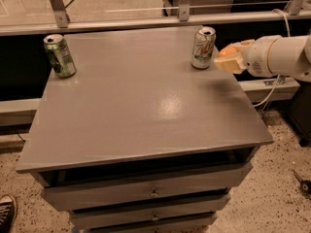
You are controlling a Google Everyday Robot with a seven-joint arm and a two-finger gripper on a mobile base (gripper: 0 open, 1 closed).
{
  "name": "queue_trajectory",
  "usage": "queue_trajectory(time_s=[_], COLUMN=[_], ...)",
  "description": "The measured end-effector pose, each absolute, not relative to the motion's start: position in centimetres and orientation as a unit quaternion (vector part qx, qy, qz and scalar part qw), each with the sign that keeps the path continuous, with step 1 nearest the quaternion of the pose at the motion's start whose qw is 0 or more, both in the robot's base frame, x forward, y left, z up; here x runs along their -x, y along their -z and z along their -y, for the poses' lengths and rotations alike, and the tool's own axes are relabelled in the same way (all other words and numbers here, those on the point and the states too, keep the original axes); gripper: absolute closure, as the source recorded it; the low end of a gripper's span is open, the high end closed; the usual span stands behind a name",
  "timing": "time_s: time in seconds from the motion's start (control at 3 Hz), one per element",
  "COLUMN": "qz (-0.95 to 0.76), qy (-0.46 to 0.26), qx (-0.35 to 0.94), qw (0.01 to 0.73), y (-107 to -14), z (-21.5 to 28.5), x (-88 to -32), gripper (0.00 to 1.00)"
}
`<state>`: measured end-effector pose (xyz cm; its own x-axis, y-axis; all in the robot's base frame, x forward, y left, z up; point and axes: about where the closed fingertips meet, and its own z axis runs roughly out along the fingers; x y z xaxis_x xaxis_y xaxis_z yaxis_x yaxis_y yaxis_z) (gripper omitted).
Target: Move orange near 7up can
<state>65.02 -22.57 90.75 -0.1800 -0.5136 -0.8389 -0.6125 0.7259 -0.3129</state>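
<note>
Camera view shows the gripper point(227, 58) at the rear right corner of the bench point(146, 110), reaching in from the right on a white arm point(282, 56). We read its jaws as closed on the orange point(228, 50), which shows as a rounded orange patch between the pale fingers point(235, 63). The orange sits just beside the 7up can point(203, 47), to its right, with a narrow gap between them. The orange hangs above the bench top; a soft shadow lies on the surface below the gripper.

Edges and open room:
- The gripper is over the right edge of the bench, close to the back corner.
- The 7up can stands upright near the back edge, right of centre.
- A darker green can point(59, 56) stands near the back left corner, leaning slightly, well apart from the 7up can.
- We see bare surface across the middle and the whole front of the bench.

Surface and room:
- The bench top is flat, matt grey, with a dull glare patch near its centre.
- Grey drawers point(153, 193) with small knobs sit under the top.
- A metal rail point(146, 23) runs behind the bench.
- A white cable point(268, 95) hangs below the arm.
- The floor point(272, 198) is speckled; a shoe tip point(6, 216) shows at the lower left corner.
</note>
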Motion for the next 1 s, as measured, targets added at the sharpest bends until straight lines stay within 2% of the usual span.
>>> queue_trajectory(time_s=[0.33, 1.0], qz=[-0.771, -0.781], qy=[-0.061, -0.09], qx=[0.352, 0.339], qw=[0.527, 0.517], y=[-89.1, -86.1], z=[23.1, 22.4], x=[-67.3, -70.3], gripper=[0.87, 0.4])
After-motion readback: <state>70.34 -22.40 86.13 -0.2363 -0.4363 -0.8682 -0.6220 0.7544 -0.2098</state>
